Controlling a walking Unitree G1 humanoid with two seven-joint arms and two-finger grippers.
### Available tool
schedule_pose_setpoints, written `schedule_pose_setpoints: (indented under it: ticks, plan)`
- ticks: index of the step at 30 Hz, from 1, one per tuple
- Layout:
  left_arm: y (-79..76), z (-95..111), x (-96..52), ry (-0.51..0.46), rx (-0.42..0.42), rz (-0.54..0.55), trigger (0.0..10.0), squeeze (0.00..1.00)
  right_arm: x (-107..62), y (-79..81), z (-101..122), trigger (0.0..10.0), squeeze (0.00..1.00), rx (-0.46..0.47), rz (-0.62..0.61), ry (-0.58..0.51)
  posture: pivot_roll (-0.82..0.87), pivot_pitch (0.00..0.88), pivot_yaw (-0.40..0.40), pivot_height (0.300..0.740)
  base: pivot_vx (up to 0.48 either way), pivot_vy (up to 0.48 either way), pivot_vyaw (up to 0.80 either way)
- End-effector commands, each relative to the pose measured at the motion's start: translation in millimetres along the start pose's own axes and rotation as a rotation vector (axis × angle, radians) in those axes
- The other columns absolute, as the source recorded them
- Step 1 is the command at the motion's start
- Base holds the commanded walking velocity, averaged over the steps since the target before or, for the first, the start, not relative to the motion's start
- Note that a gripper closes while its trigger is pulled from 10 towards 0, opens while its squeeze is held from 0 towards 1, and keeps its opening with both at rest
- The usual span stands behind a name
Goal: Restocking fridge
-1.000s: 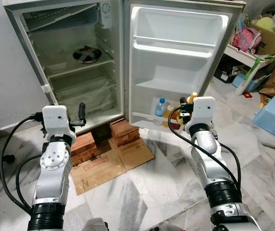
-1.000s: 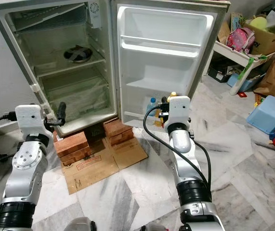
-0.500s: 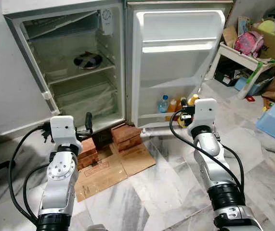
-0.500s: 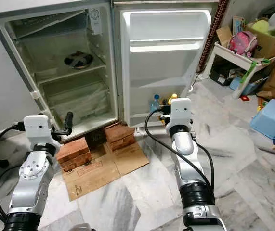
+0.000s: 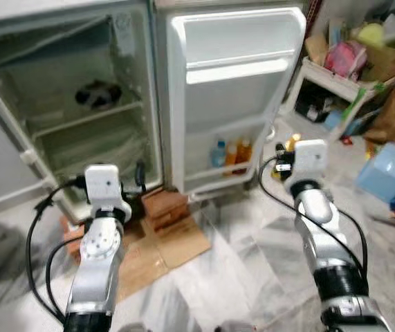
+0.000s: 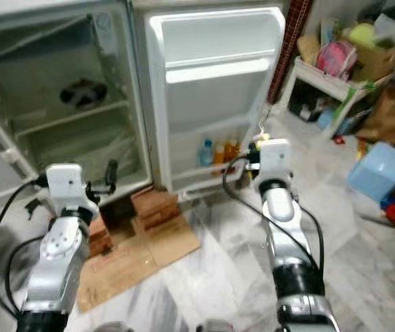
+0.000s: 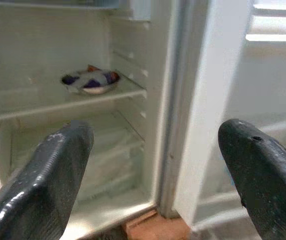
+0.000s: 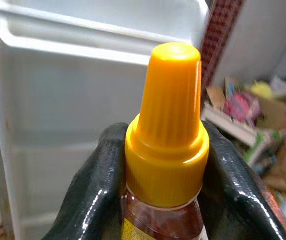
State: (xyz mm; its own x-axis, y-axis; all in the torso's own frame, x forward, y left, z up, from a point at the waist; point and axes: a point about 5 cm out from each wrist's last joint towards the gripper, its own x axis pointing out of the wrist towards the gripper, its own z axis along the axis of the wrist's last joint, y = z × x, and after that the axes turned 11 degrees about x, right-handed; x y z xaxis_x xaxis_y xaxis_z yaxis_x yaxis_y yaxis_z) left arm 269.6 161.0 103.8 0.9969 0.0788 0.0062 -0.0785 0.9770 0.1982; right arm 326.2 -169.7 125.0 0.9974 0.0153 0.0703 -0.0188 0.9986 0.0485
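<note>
The bottle (image 8: 164, 150) with the yellow cap stands upright in the right gripper (image 8: 165, 165), whose fingers are closed tight around its neck. The fridge door's bottom shelf (image 5: 218, 169) lies ahead and to the left of it, with three drinks (image 5: 229, 152) inside. The left gripper (image 7: 158, 165) is wide open and holds nothing. A bowl (image 7: 90, 81) sits inside the fridge (image 5: 66, 131)

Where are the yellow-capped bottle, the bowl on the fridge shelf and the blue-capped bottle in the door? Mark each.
yellow-capped bottle (image 8: 166, 145): right wrist view, on its cap's ribbed collar.
bowl (image 7: 91, 82): left wrist view, on its middle.
blue-capped bottle (image 5: 218, 155): left eye view, on its body.
</note>
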Motion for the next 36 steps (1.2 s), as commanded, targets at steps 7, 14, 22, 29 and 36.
schedule_pose_setpoints:
  ticks: [7, 14, 22, 29, 36]
  plan:
    - [9.2, -2.8, -1.3, 0.022, 0.022, 0.049, 10.0, 0.0, 6.9, 12.6, 12.9, 10.0, 0.0, 0.015, 0.068, -0.039, 0.01, 0.056, -0.065, 0.74, 0.0, 0.0, 0.0]
    - [16.0, -5.9, -2.6, 0.037, 0.051, 0.08, 10.0, 0.0, 9.9, 15.8, 16.6, 10.0, 0.0, 0.043, 0.095, -0.04, 0.02, 0.062, -0.065, 0.74, 0.0, 0.0, 0.0]
    - [14.6, -5.0, -2.7, 0.034, 0.056, 0.076, 10.0, 0.0, 12.2, 23.6, 21.1, 10.0, 0.0, 0.044, 0.131, -0.061, 0.02, 0.059, -0.059, 0.74, 0.0, -0.236, 0.0]
    - [16.1, -3.9, -0.4, 0.03, 0.059, 0.079, 10.0, 0.0, 14.1, 25.4, 23.1, 10.0, 0.0, 0.054, 0.139, -0.068, 0.02, 0.056, -0.057, 0.74, 0.0, -0.464, 0.39]
    - [16.6, -5.4, -0.8, 0.039, 0.071, 0.085, 10.0, 0.0, 13.7, 29.9, 24.9, 10.0, 0.0, 0.054, 0.173, -0.077, 0.02, 0.054, -0.055, 0.74, 0.0, -0.453, 0.75]
